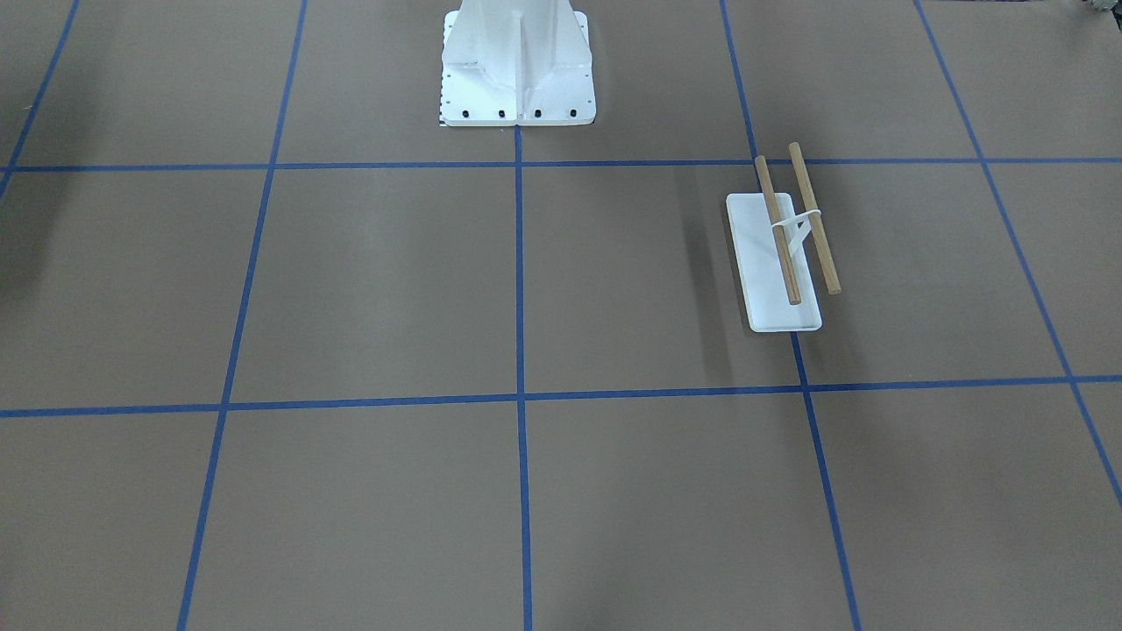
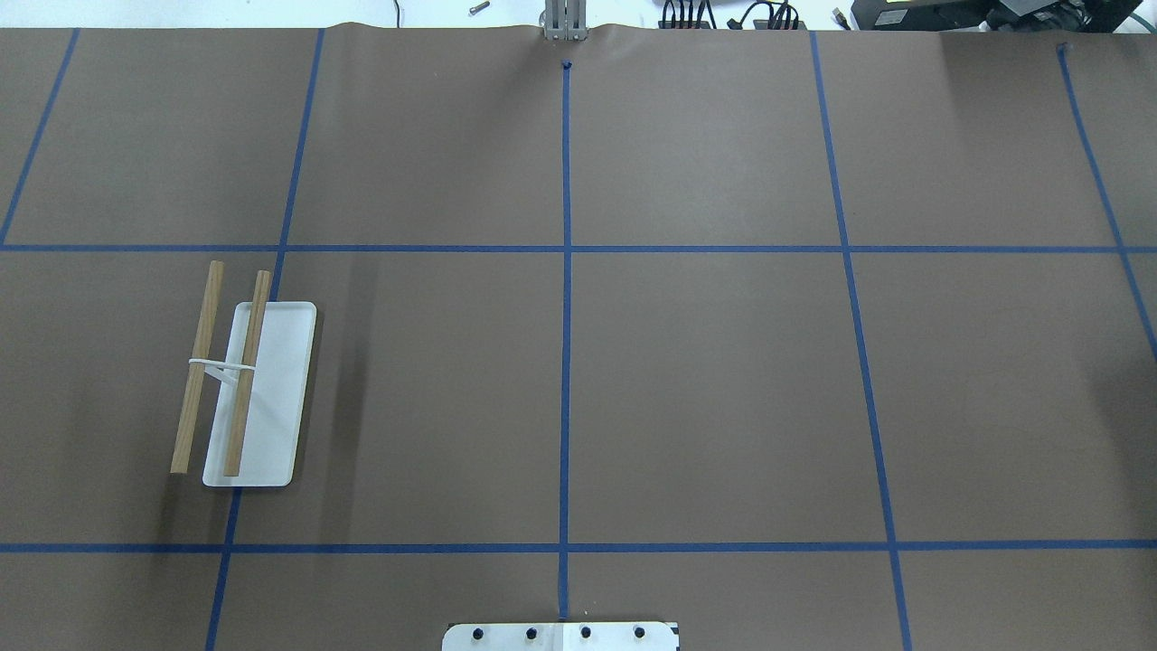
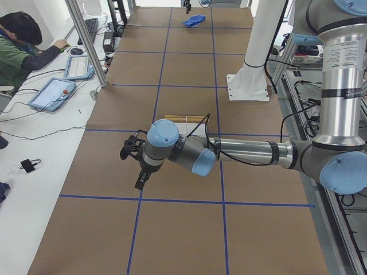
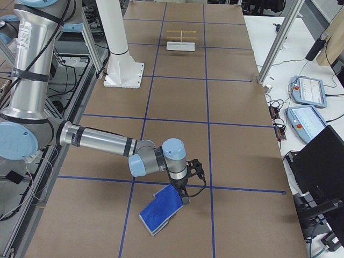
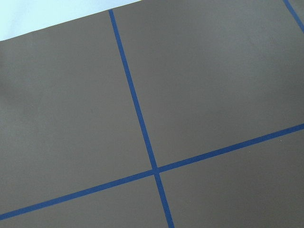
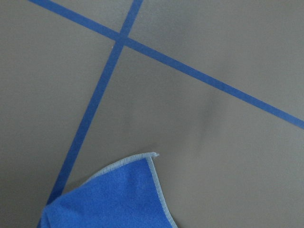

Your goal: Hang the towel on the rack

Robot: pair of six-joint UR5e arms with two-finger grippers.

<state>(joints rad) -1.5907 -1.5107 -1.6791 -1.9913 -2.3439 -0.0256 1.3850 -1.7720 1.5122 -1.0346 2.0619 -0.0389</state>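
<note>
So, towel [image 4: 161,210] lies blue side up on tabletop [image 1: 351,289], well apart from rack [image 1: 778,263]. Right gripper [image 4: 184,199] low at towel's corner, maybe touching; can't tell jaws' state. Left gripper [image 3: 127,152] hovers over bare tabletop, jaws open.

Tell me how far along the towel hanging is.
Nothing looks finished: the rack stands bare, both dowels empty. In hand: the right gripper sits at a corner of the towel, which lies on the table at the far end from the rack; whether it has gripped is unclear. Left to do: lift, carry across, drape over a dowel.
</note>
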